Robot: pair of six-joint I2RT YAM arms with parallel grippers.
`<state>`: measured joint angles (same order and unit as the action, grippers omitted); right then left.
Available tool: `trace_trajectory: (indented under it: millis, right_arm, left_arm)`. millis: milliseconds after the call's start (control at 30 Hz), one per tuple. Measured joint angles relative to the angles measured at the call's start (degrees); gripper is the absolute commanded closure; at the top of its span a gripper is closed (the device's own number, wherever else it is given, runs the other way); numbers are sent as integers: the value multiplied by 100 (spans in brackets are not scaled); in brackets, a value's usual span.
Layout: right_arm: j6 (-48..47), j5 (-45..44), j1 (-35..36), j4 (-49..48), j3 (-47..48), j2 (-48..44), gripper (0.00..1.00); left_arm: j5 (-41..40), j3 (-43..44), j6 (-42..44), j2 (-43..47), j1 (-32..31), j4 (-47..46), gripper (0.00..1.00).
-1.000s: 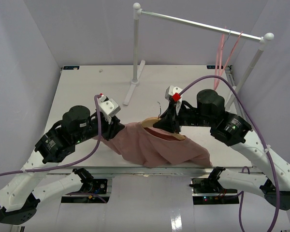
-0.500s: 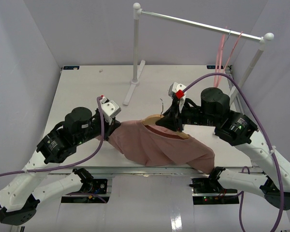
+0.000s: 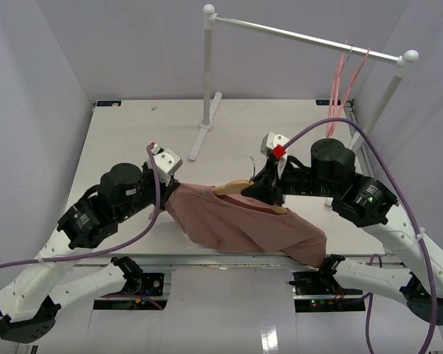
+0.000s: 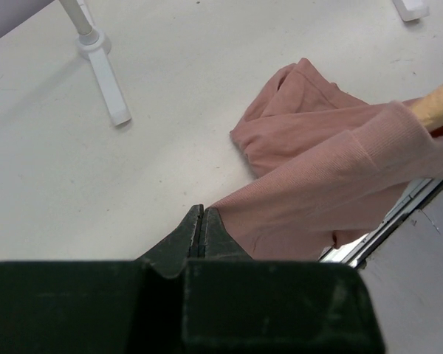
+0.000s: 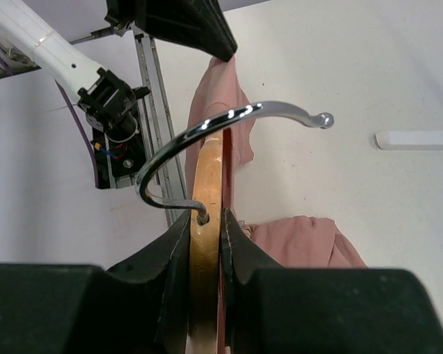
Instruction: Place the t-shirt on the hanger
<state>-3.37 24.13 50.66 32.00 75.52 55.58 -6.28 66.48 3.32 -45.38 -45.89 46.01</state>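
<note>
The dusty-pink t-shirt [image 3: 244,225] hangs spread between both arms at the table's near edge, draped over the tan wooden hanger [image 3: 229,189]. My left gripper [image 3: 168,194] is at the shirt's left edge. In the left wrist view it [image 4: 200,221] is shut, with the fabric [image 4: 332,169] running taut from its tips and a hanger end [image 4: 437,107] poking out. My right gripper [image 3: 266,193] is shut on the hanger's neck [image 5: 207,192] just below the shiny metal hook [image 5: 214,125], with shirt fabric [image 5: 299,243] beside it. The chest print is hidden.
A white clothes rail [image 3: 303,35] stands at the back on a post [image 3: 207,74] with a foot [image 3: 201,139]. Thin pink wire hangers [image 3: 340,81] hang at its right end. The table's metal front edge [image 4: 399,210] lies right below the shirt.
My right gripper has carried the hanger a little to the right and up. The shirt has been drawn tighter between the arms. My left gripper has barely moved.
</note>
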Motion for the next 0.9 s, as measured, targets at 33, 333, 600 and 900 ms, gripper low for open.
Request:
trace_trajectory:
  millis: [33, 333, 600, 900]
  right_arm:
    - [-47, 30, 0, 15, -39, -10, 92]
    - [-457, 276, -7, 144, -312, -14, 92]
    - [-424, 219, -5, 268, 46, 123, 92]
    - [-295, 30, 11, 922, 1795, 1094, 92]
  left_arm:
    - [-46, 0, -9, -42, 0, -21, 100]
    - [-476, 81, -83, -634, -4, -45, 100]
    - [-856, 73, -115, -746, -4, 17, 37]
    - [-655, 921, -38, -620, 8, 368, 29]
